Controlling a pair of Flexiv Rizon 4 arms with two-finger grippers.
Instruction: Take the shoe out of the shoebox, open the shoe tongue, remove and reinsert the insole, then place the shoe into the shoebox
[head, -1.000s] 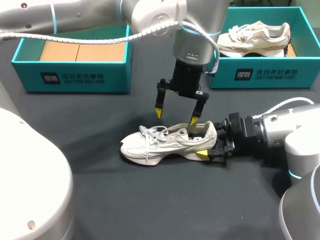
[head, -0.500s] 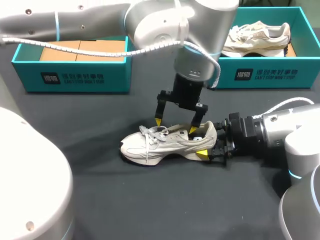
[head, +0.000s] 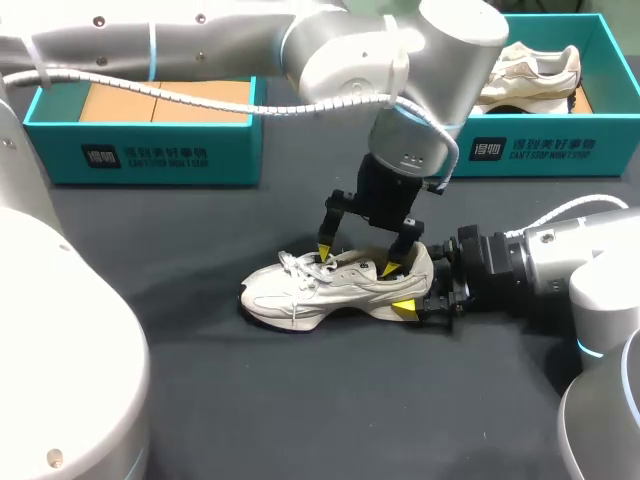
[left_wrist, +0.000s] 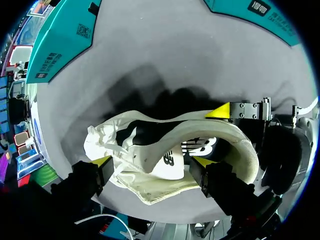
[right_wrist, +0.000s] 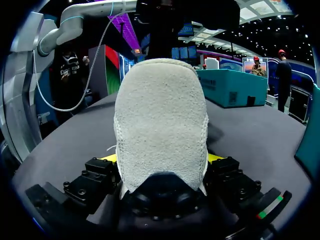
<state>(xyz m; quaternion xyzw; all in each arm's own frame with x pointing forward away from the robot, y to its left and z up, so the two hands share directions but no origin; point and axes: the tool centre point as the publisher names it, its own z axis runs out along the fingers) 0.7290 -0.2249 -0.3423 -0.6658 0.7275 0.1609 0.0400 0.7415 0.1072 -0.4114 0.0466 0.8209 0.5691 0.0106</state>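
Observation:
A white sneaker (head: 320, 285) lies on its sole on the dark table, toe to the left. My right gripper (head: 420, 292) is shut on its heel, one yellow tip low on the near side. In the right wrist view the heel (right_wrist: 160, 115) fills the space between the fingers of that gripper (right_wrist: 161, 167). My left gripper (head: 357, 260) hangs open right over the shoe's mouth. Its fingers straddle the tongue and collar. In the left wrist view the left gripper (left_wrist: 152, 161) has one tip by the laces (left_wrist: 100, 142) and the other over the insole (left_wrist: 192, 150).
A teal shoebox (head: 150, 152) with a bare cardboard floor stands at the back left. A second teal box (head: 545, 148) at the back right holds another white sneaker (head: 525, 68). My left arm crosses above the table from the back left.
My left gripper has come down and slightly right, from above the shoe to its opening, staying open. The right gripper and the shoe have not moved.

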